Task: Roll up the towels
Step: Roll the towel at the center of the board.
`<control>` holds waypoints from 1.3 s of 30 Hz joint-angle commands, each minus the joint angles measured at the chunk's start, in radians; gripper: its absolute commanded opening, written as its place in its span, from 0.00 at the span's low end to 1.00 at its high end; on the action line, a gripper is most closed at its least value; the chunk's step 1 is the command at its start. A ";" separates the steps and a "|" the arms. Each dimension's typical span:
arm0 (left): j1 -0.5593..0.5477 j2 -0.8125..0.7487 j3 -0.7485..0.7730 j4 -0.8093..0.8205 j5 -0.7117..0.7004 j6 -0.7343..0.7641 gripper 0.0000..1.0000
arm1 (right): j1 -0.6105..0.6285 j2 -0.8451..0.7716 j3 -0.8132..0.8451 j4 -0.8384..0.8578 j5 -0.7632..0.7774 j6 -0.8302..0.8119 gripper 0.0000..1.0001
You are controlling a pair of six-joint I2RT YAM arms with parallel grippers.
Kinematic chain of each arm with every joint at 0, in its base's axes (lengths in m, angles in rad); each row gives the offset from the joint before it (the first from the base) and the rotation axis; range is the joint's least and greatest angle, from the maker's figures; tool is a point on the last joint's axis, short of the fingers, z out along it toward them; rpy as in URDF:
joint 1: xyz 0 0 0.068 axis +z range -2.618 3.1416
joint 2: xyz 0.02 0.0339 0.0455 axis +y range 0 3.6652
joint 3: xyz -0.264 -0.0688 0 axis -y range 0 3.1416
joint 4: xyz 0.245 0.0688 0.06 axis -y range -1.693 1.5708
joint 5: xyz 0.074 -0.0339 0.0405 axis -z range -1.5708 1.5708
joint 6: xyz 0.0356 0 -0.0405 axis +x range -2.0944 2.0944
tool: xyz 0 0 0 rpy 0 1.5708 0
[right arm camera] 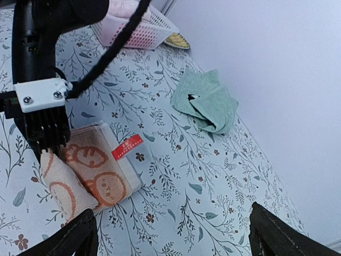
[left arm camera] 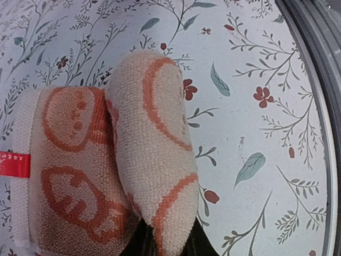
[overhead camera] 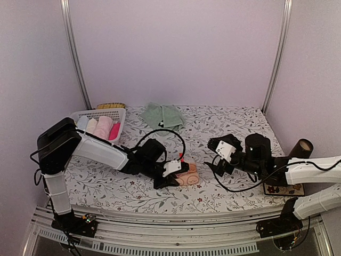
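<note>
The left jaws pinched a raised fold of the orange towel (left arm camera: 152,160), its rest flat on the bench (overhead camera: 234,120) just beyond them, apparently to start the roll. The right jaws hung wide open, empty, nearby. The green towel (overhead camera: 162,115) lay well beyond both.

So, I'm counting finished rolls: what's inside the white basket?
The basket holds what look like rolled cloths, pale to bright pink. Anything beneath them is covered.
</note>
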State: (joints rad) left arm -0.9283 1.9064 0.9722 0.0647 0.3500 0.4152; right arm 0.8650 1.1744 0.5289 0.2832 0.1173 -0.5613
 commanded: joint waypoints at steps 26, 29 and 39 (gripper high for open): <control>0.146 0.298 0.366 -0.436 0.392 -0.136 0.21 | 0.197 0.536 0.035 0.295 0.173 -0.509 0.86; 0.159 0.312 0.373 -0.439 0.430 -0.139 0.21 | 0.198 0.591 0.054 0.317 0.229 -0.522 0.81; 0.198 0.327 0.382 -0.445 0.477 -0.138 0.31 | 0.200 0.621 0.056 0.346 0.229 -0.539 0.29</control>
State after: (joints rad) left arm -0.7574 2.1845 1.3590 -0.3050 0.8471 0.2802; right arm 1.0599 1.7870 0.5812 0.6300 0.3374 -1.1023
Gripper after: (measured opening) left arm 0.277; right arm 0.371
